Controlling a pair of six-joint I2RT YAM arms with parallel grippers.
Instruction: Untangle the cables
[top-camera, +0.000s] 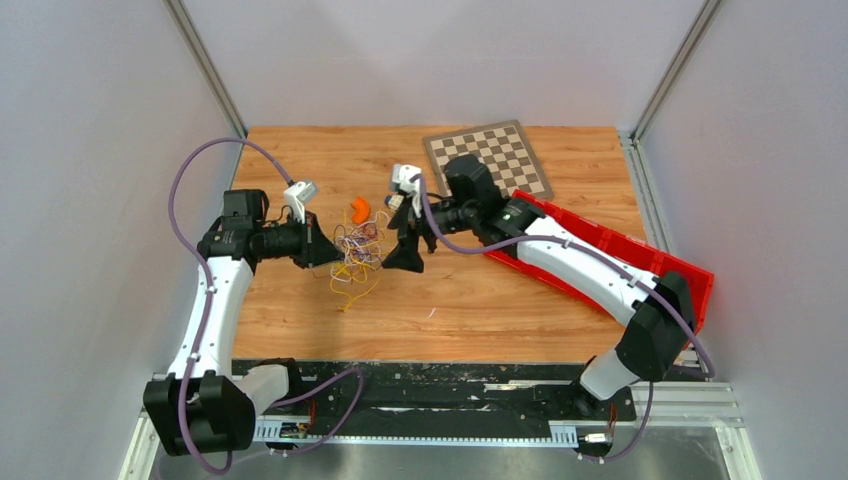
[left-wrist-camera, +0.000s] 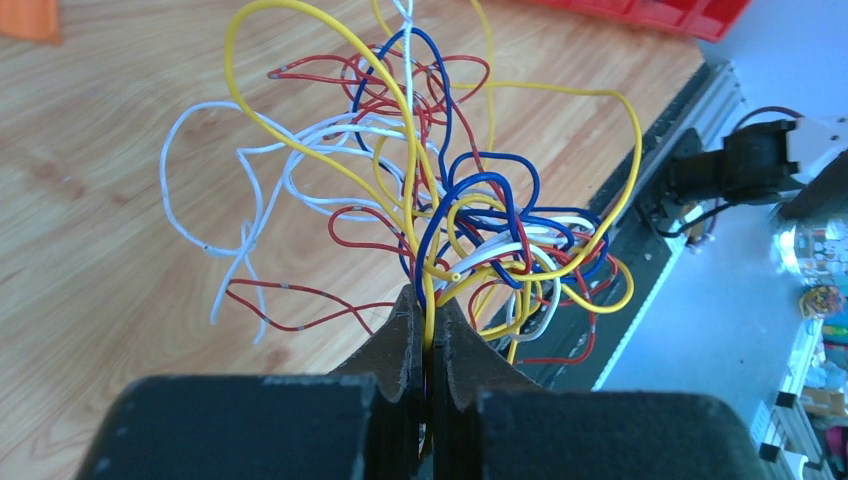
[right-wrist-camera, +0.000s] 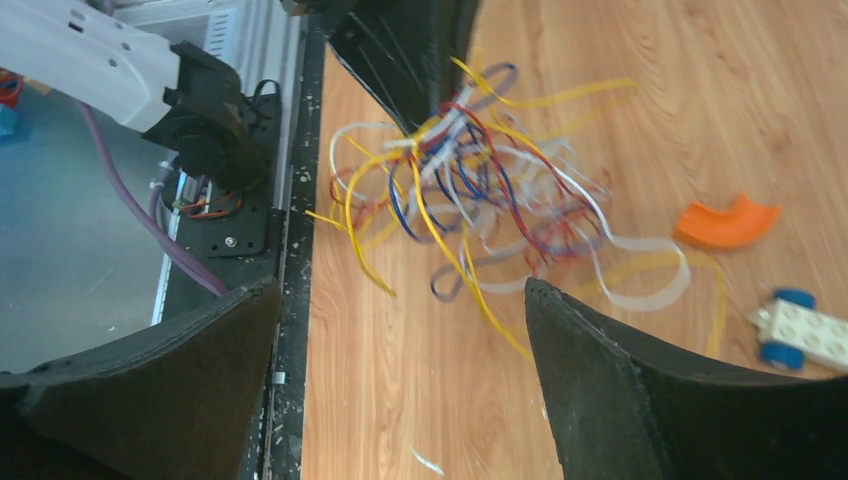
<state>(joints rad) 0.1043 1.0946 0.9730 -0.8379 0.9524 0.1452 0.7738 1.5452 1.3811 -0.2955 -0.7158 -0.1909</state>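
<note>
Your left gripper has its jaws pressed together on one yellow wire of the cables. The tangled bunch is white, yellow, red and blue. It hangs in the air over the left part of the wooden table, between your two grippers. Your right gripper has its jaws wide apart, just beside the bunch. An orange curved piece lies near the bunch, on its far side.

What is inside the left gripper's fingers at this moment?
A yellow wire runs down into the slit of the shut left gripper; the cables fan out beyond it. Whether other strands are pinched too is hidden by the fingers.
</note>
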